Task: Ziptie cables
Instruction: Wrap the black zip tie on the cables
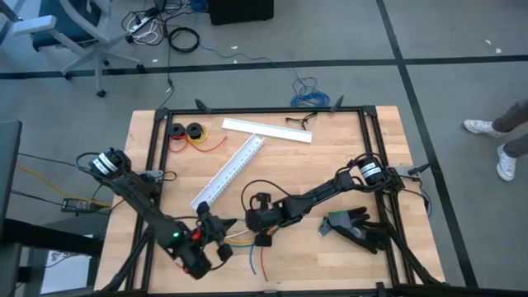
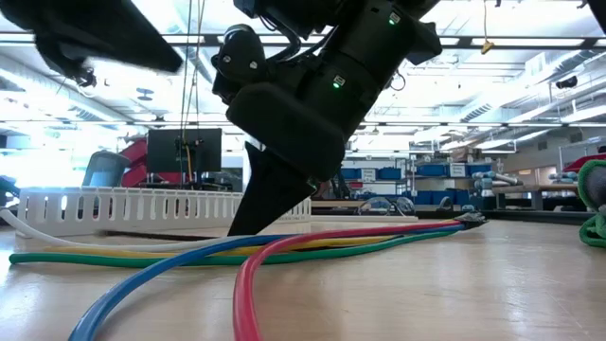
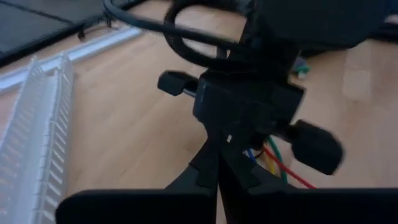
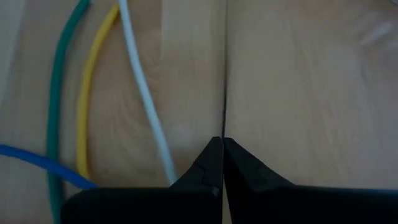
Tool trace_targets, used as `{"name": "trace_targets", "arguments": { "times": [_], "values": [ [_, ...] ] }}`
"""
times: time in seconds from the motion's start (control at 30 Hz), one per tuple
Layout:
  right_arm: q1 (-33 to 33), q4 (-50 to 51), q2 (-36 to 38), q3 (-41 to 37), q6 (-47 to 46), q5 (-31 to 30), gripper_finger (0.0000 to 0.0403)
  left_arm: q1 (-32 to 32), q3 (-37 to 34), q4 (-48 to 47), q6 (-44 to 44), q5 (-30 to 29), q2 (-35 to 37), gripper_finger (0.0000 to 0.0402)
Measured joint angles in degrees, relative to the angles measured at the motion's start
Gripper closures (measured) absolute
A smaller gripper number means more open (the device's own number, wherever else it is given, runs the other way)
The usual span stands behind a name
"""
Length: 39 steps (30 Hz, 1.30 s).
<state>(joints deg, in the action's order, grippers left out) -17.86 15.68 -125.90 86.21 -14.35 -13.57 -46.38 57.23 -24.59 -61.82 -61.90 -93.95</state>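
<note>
Near the tabletop's [image 1: 330, 165] front edge, the left gripper [image 3: 219, 152] and right gripper [image 4: 222, 142] are pinched shut beside the cables [image 2: 379, 237]. I cannot pick out the ziptie. Crowded so close, they could collide or scatter the cables.

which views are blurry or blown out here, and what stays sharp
Low view: the cables near the lens are crisp, the bright ceiling glares and the dark arm is silhouetted. Left wrist view: soft throughout, the white duct smeared. Right wrist view: slightly soft. High view: evenly lit and sharp.
</note>
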Motion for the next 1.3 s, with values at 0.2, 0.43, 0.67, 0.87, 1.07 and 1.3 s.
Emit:
{"name": "trace_targets", "arguments": {
  "times": [0.2, 0.43, 0.67, 0.87, 1.07, 1.3],
  "values": [
    [-0.2, 1.7, 1.3, 0.0, 0.4, -4.2, 0.0403, -3.0, 0.0, -3.9, -5.6, -4.2, 0.3, 0.0395],
    [-0.6, 5.5, 4.7, 0.0, 1.1, -10.6, 0.0403, -4.5, -2.1, -5.2, -13.3, -5.5, 0.2, 0.0395],
    [-0.8, 8.7, 11.3, -4.7, 0.2, -17.6, 0.0403, -4.7, -4.4, -4.9, -17.2, -5.6, 0.2, 0.0396],
    [-0.9, 7.4, 22.2, -17.0, -5.3, -20.1, 0.0403, -4.7, -7.9, -1.0, -19.5, -5.5, 0.2, 0.0396],
    [-1.1, -7.8, 32.1, -31.7, -11.5, -12.3, 0.0403, -4.5, -11.3, 4.1, -19.8, -4.9, 0.2, 0.0396],
    [1.0, -30.0, 29.3, -36.6, -9.6, -7.7, 0.0403, -3.0, -11.5, 4.2, -19.6, -4.6, 0.2, 0.0396]
  ]
}}
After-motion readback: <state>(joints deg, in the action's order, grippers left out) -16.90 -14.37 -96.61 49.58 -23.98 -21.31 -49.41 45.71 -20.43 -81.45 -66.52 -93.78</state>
